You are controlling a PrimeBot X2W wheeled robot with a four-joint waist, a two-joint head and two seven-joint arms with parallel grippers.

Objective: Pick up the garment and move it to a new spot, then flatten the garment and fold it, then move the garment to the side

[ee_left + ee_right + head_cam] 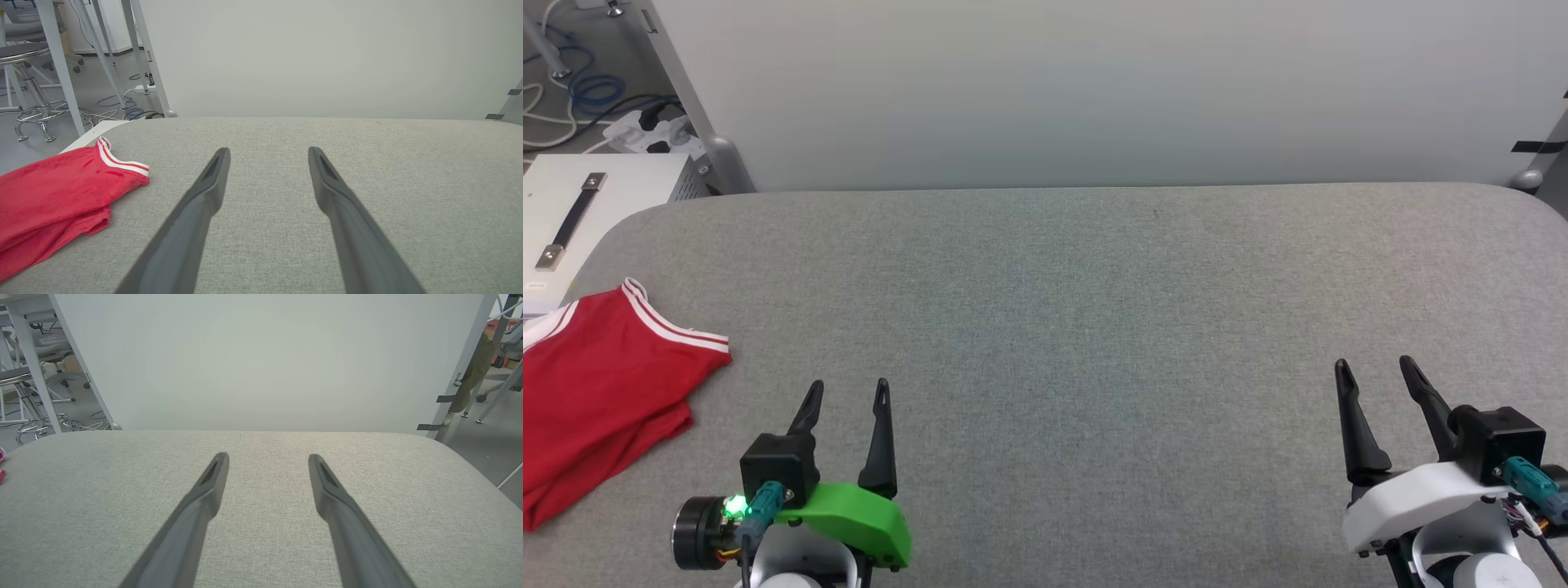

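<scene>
The garment [600, 384], red with white-striped trim, lies folded at the table's left edge, partly cut off by the head view's left border. It also shows at the left of the left wrist view as the garment [57, 200]. My left gripper [848, 388] hovers open just right of it, nothing between its fingers, and appears as the left gripper [267, 152] over bare grey cloth. Far to the right, my right gripper [1374, 366] stands open and empty, seen as the right gripper [267, 458] above the table.
The grey fabric table [1094, 327] spreads wide between both arms. A pale wall panel [1094, 90] rises behind its far edge. A white box with a strap [580, 220] and cables sit off the table's left. A stool [28, 81] stands on the floor.
</scene>
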